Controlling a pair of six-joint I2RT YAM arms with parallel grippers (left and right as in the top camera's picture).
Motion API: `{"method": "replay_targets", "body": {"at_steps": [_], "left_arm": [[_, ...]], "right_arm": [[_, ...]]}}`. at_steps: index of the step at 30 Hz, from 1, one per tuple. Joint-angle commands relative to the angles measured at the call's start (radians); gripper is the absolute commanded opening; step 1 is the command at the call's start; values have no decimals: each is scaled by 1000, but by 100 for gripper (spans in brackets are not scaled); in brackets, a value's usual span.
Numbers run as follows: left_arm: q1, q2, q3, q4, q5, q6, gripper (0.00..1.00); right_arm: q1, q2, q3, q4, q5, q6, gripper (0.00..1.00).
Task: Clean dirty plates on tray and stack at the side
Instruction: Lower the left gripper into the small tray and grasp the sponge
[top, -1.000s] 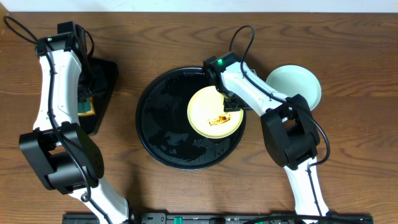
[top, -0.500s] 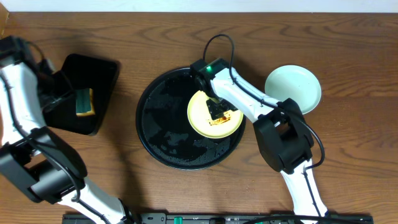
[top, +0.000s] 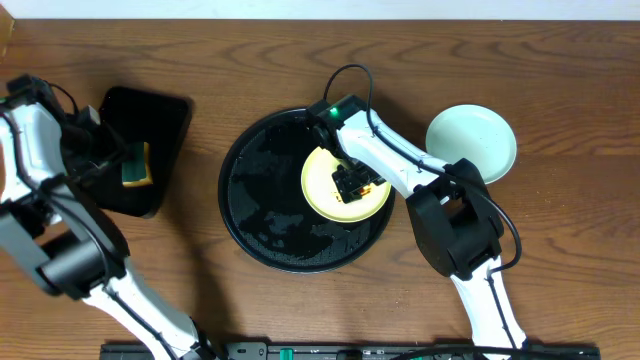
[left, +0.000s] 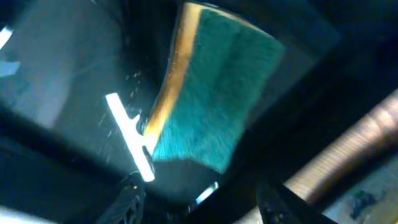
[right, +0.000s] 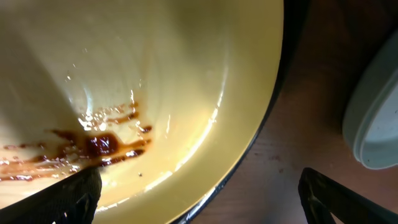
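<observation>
Yellow plate (top: 322, 190) beneath wide-spread right jaws

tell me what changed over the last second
The left arm swung left over the small tray. The left tool, open, now faces the sponge, which lies free in that tray. The right tool slid from the yellow plate's right edge to its middle, over the smear. The sponge, yellow plate, green plate and round tray stayed put.
</observation>
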Motion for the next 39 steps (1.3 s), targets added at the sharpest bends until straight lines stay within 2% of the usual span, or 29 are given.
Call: {"method": "replay_targets", "body": {"at_steps": [1,15,27,32,33,34,39], "left_arm": [[0,43,-5,28,-2,17,62],[-8,94,-5,116,-1,18,68],[-128,141,-5,141,0,150,66],[-165,141,-5,145,-76,147,28],[-165,141,-5,145,-91,134,13],[-165,141,-5,148,-105,117,8],[-161,141,-5,152,-168,64,7]], "right_arm": [[10,-2,-5,-21,0,-14,99],[18,-18,-5,-34,-1,-11,99],[18,-18,-5,-38,-8,-11,99],[18,-18,-5,-39,-8,-11,99],[18,-18,-5,-39,-11,-11,98],[18,-18,-5,-39,-12,-11,93],[19,-18,-5,-39,-15,-11,54]]}}
